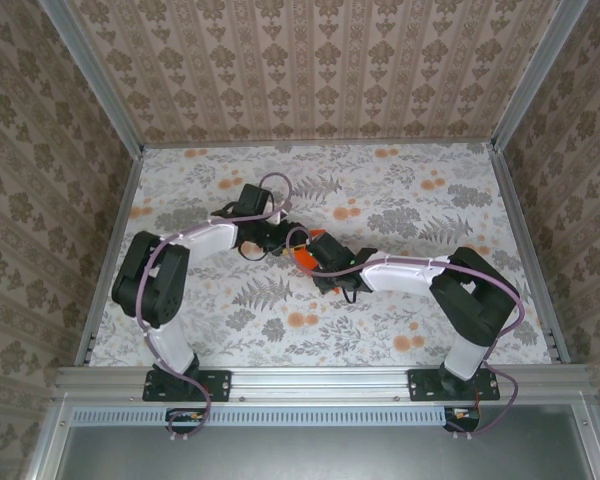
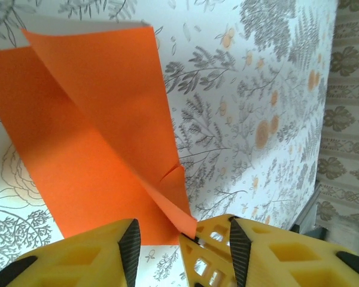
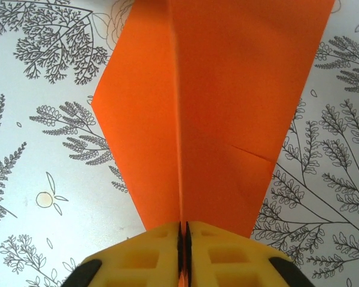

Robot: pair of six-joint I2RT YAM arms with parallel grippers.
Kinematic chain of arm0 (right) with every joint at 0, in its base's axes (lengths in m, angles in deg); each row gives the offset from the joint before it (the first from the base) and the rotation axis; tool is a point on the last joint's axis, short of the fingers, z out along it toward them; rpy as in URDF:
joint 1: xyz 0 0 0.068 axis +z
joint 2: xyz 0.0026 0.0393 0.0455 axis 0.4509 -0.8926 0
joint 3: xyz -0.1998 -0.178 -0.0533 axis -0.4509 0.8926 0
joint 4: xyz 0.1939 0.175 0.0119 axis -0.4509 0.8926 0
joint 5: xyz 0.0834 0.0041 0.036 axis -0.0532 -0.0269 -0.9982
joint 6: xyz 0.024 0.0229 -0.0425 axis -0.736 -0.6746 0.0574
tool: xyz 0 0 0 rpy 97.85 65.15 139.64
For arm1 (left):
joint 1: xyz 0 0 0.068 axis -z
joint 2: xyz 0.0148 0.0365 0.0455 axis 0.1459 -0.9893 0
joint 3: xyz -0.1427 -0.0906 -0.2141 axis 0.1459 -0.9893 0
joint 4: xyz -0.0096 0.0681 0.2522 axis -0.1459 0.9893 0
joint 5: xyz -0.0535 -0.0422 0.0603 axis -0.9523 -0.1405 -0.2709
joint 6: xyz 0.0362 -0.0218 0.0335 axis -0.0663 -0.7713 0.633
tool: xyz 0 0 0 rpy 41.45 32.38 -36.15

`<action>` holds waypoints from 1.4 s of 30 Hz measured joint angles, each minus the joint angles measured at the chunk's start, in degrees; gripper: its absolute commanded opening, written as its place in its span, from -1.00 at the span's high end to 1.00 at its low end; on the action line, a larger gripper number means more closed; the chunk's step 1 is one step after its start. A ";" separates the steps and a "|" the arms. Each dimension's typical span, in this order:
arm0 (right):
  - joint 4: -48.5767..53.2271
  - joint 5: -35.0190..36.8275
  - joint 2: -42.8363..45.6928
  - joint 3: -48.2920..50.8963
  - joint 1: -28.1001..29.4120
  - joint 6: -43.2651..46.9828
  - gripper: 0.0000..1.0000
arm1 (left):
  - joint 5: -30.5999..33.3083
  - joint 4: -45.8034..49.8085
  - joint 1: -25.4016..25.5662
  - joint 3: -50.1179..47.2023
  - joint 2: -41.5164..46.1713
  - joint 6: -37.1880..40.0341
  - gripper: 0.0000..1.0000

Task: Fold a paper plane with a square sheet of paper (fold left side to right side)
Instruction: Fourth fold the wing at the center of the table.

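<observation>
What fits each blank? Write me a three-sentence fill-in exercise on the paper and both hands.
The right hand is ___ on the centre crease of the bright orange creased sheet of paper. The left hand is ___, with nothing between its fingers. Seen from above, the paper lies ___ the two hands.
Missing words: shut; open; between.
</observation>
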 measured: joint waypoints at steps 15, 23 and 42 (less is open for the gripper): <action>-0.72 -11.89 -0.09 0.00 -4.17 -2.60 0.98 | 0.42 -0.20 -4.00 -6.58 4.55 0.44 0.17; -2.47 -18.80 -0.11 0.09 -6.69 -4.59 0.99 | 0.13 -2.60 -1.03 -6.51 -1.51 0.20 0.14; -4.74 -23.65 -1.88 0.61 -8.39 -6.71 0.99 | -0.31 -3.80 1.18 -2.25 -8.07 -0.07 0.14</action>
